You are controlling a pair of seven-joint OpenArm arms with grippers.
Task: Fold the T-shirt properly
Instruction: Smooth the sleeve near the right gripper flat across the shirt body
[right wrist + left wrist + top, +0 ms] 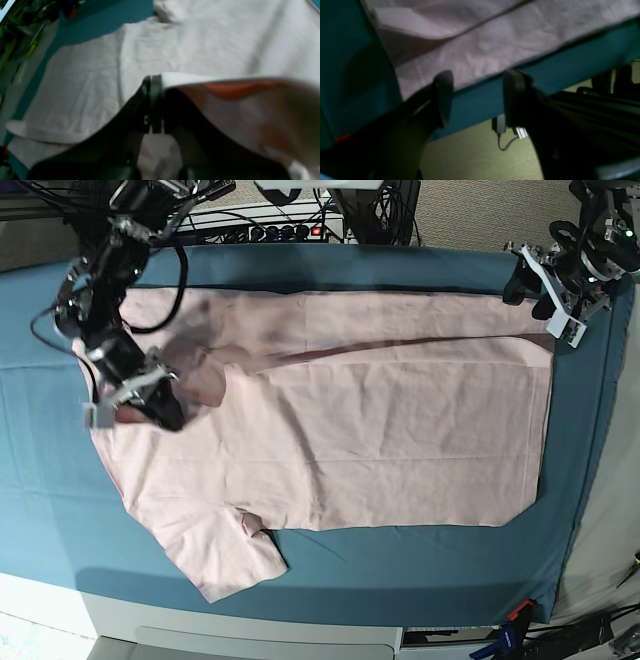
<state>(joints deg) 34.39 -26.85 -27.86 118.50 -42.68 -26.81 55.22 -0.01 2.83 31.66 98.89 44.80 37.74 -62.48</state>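
Counter (60,510), overhead view. The T-shirt (380,420) covers the middle and reaches almost to the right edge, its top hem near the far edge. Bare cloth runs as a broad strip along the near edge, across the near-left corner and the left edge, and as narrow strips along the far and right edges. The right hand (150,402), pinched shut on a raised fold of the T-shirt, blocks the left side; the left hand (540,285), fingers spread, hangs over the far-right corner. Cables and equipment crowd the space beyond the far edge.
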